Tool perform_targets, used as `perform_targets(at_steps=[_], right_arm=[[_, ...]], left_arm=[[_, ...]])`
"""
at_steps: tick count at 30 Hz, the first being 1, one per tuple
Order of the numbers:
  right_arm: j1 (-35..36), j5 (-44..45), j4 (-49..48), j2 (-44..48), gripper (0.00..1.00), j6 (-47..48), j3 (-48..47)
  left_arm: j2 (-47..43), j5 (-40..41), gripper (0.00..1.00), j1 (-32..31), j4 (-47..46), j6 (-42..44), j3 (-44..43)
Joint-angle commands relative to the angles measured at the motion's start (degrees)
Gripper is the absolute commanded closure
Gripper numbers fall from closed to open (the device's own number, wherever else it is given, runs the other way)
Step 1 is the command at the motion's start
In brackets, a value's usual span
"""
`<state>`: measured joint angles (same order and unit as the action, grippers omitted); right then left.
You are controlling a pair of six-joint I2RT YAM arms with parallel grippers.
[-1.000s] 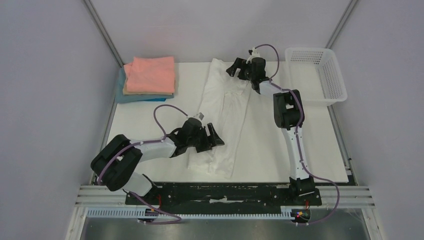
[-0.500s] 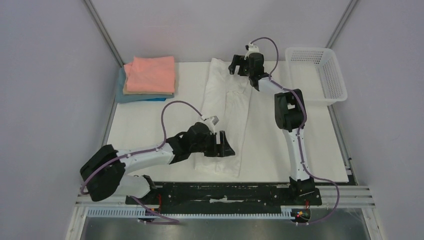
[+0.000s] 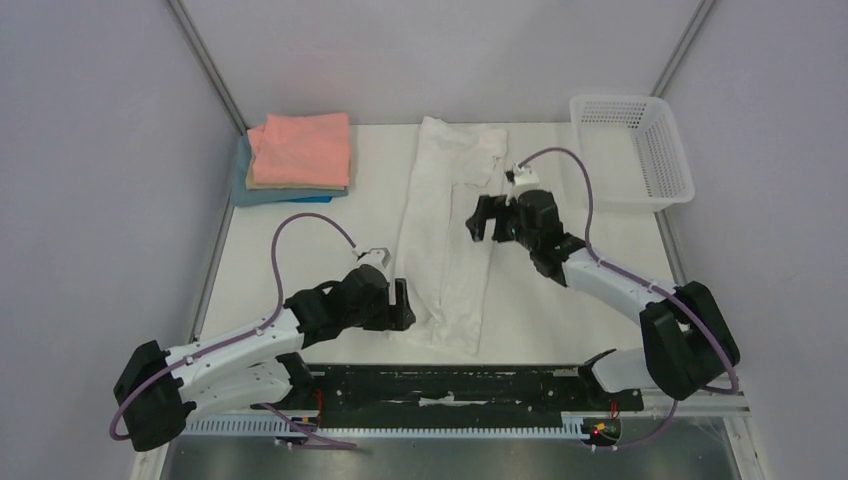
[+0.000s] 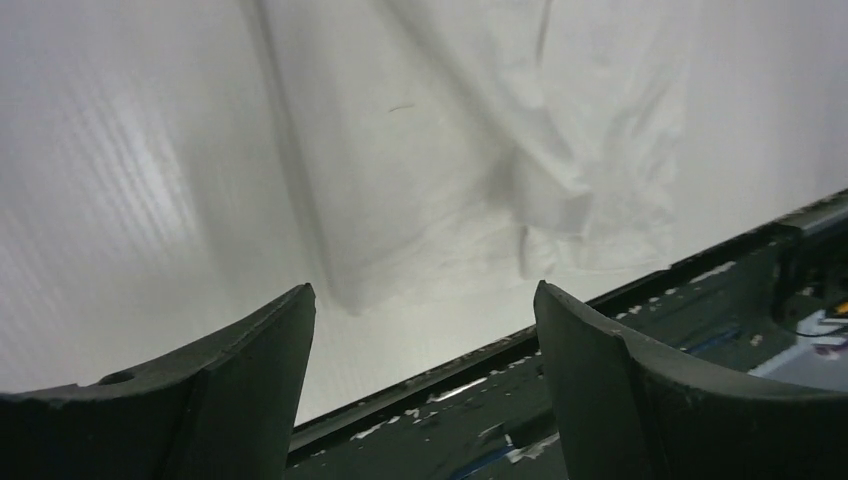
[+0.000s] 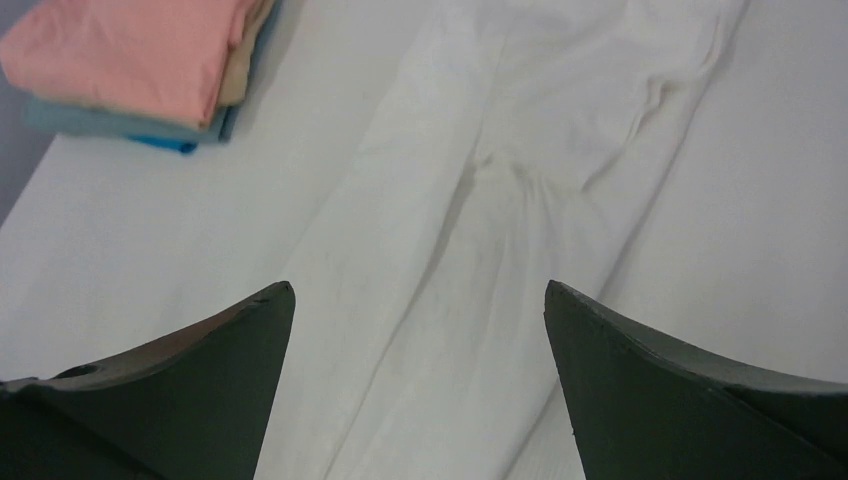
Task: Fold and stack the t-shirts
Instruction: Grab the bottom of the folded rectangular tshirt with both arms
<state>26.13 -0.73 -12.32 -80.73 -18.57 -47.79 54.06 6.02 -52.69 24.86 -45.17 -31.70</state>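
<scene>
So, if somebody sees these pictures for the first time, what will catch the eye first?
The long white shirt lies as a narrow strip down the middle of the table, the open left gripper beside its near end, the open right gripper over its right edge. Then the folded stack, salmon-pink on top, in the far left corner.

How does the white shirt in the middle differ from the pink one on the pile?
The white shirt lies as a long narrow strip; the pink shirt is a compact folded rectangle. The white shirt rests alone on the table; the pink shirt lies on top of a tan shirt and a blue shirt. The white shirt looks wrinkled, the pink shirt smooth. Both are soft cloth.
</scene>
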Motion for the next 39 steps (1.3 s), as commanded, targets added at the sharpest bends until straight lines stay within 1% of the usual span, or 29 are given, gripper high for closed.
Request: perform_targets(at_steps=[1, 3, 6, 8, 11, 13, 14, 17, 19, 21, 22, 24, 27, 30, 33, 34, 35, 37, 39], right_arm=[[6.0, 3.0, 7.1, 6.7, 0.02, -5.1, 12.7], [9.0, 5.4, 8.8, 11.7, 0.02, -6.0, 16.6], [12.2, 8.0, 12.9, 18.4, 0.02, -7.9, 20.2], [13.9, 9.9, 15.7, 22.5, 0.02, -9.6, 22.1], [17.6, 10.2, 17.1, 26.0, 0.02, -11.9, 24.9], [21.4, 12.1, 19.9, 26.6, 0.02, -13.9, 25.4], [23.7, 13.8, 21.5, 26.5, 0.02, -15.1, 25.3], [30.4, 17.8, 22.8, 25.1, 0.02, -17.3, 25.2], [34.1, 18.6, 22.9, 23.5, 0.03, -18.0, 24.7], [37.5, 17.8, 22.7, 22.3, 0.06, -18.4, 24.2], [39.0, 17.1, 22.5, 21.8, 0.08, -18.5, 23.9], [41.2, 16.5, 22.2, 21.3, 0.12, -18.5, 23.4], [43.2, 14.9, 21.1, 20.6, 0.21, -18.6, 23.6], [44.9, 12.5, 18.6, 18.6, 0.29, -17.7, 24.0], [45.3, 10.6, 17.6, 16.1, 0.34, -18.3, 24.6], [45.4, 9.9, 16.5, 15.7, 0.38, -18.3, 25.0], [45.5, 9.4, 16.0, 15.2, 0.43, -18.5, 25.2], [45.6, 10.1, 16.2, 14.9, 0.62, -19.7, 25.8], [45.6, 11.4, 18.1, 16.0, 0.89, -21.5, 26.9]], left_arm=[[2.0, 4.5, 0.15, 0.2, 4.6, 1.7, 0.8], [3.6, 3.5, 0.15, 0.2, 2.8, 2.1, 1.4], [5.8, 0.8, 0.17, 0.2, -2.2, 2.6, 2.9], [7.6, -0.1, 0.22, 0.3, -3.2, 3.3, 2.9], [10.4, 0.9, 0.26, 0.3, -3.4, 3.3, 3.3], [12.1, 1.3, 0.31, 0.2, -3.8, 3.3, 3.8], [12.6, 1.3, 0.35, 0.2, -4.1, 3.4, 4.0], [13.7, 1.6, 0.55, 0.2, -4.8, 2.9, 4.4], [13.5, 2.3, 0.73, 0.2, -4.4, 2.7, 4.5], [12.7, 2.5, 0.92, 0.2, -3.8, 2.7, 4.7], [12.1, 2.8, 0.98, 0.2, -3.2, 2.6, 5.0], [10.4, 3.0, 0.98, 0.3, -2.7, 2.4, 5.4], [8.2, 2.3, 0.98, 0.2, -3.5, 1.9, 6.6], [7.0, -0.1, 0.98, 0.2, -5.7, 1.1, 7.7], [6.2, -1.0, 0.98, 0.3, -7.0, -0.3, 8.7], [6.1, -1.3, 0.98, 0.2, -7.6, -0.6, 9.2], [6.0, -1.6, 0.98, 0.2, -8.2, -0.9, 9.5], [6.0, -2.1, 0.98, 0.2, -7.8, -0.9, 9.6], [5.4, -0.9, 0.98, 0.2, -4.7, -0.5, 8.9]])
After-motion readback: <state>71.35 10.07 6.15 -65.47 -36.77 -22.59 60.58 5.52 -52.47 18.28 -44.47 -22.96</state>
